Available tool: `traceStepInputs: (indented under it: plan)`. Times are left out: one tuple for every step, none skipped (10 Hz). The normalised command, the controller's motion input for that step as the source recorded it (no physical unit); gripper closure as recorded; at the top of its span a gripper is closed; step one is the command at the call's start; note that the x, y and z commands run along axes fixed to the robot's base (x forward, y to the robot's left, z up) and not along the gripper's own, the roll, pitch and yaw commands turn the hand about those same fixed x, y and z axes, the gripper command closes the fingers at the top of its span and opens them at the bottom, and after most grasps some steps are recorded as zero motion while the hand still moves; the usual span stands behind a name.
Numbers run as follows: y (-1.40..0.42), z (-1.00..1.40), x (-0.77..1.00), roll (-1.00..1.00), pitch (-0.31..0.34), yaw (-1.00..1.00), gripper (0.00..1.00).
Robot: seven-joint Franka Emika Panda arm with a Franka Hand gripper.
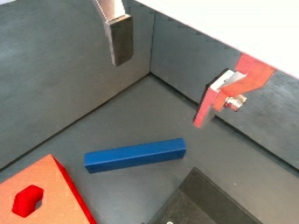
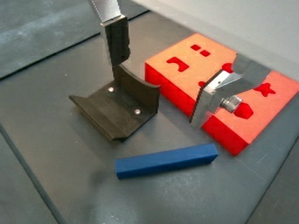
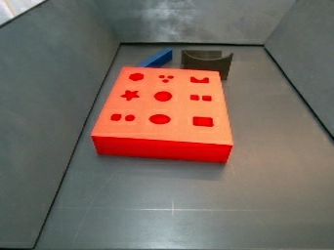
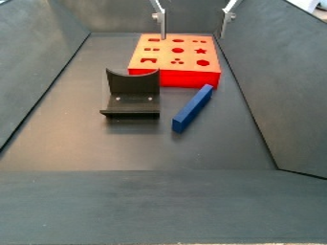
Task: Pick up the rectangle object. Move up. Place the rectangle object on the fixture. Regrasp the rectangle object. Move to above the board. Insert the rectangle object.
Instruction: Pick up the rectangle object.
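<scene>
In a wrist view: slim blue rectangular bar, the rectangle object [image 1: 135,155], flat on the dark grey floor [image 1: 70,96], untouched. Gripper [image 1: 170,63] hanging above it, spread wide, nothing between the flat silver fingers [image 1: 118,35] with dark pads. Corner of the thick red-orange slab, the board [image 1: 52,184], near one end of the bar but apart from it. Dark edge of the fixture [image 1: 211,206] just beside the bar's long side.

In a wrist view: same blue bar [image 2: 167,161] on the floor, just beside the dark grey-black L-shaped fixture [image 2: 117,107] without touching it. Board [image 2: 198,70] beyond, with darker shaped holes on top. Gripper [image 2: 163,68] raised over this group, released and empty.

In a side view: board [image 3: 166,107] mid-floor, with star, circles, squares and ovals sunk in its top. Behind its far edge, a short end of the blue bar [image 3: 159,58] and the fixture [image 3: 205,62].

In a side view: blue bar [image 4: 193,104] lying between fixture [image 4: 132,92] and grey side wall [image 4: 274,77], one end close to the board's [image 4: 179,53] corner. Gripper [image 4: 193,11] high at the frame's edge, fingertips well apart, well above the blue bar.
</scene>
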Motion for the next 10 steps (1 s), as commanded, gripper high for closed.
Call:
traceStepInputs:
  plan:
    - [0.03,0.00,0.00,-0.02,0.000,0.00,0.00]
    - [0.00,-0.75,0.09,0.00,0.000,-0.59,0.00]
    - [-0.14,-0.79,-0.01,0.01,-0.031,-0.98,0.00]
    - [-0.19,-0.79,-0.02,0.02,-0.074,-0.95,0.00]
    - [-0.27,-0.96,0.00,0.06,-0.117,-0.82,0.00]
    - [-0.18,-1.00,0.13,0.04,-0.057,-0.71,0.00]
    - [-0.06,-1.00,0.14,0.02,-0.074,-0.51,0.00]
    - [-0.07,-0.74,0.00,0.00,-0.234,-0.45,0.00]
    - [0.00,-0.70,0.00,0.00,-0.253,-0.34,0.00]
    - [0.00,-0.75,0.00,0.00,-0.226,-0.33,0.00]
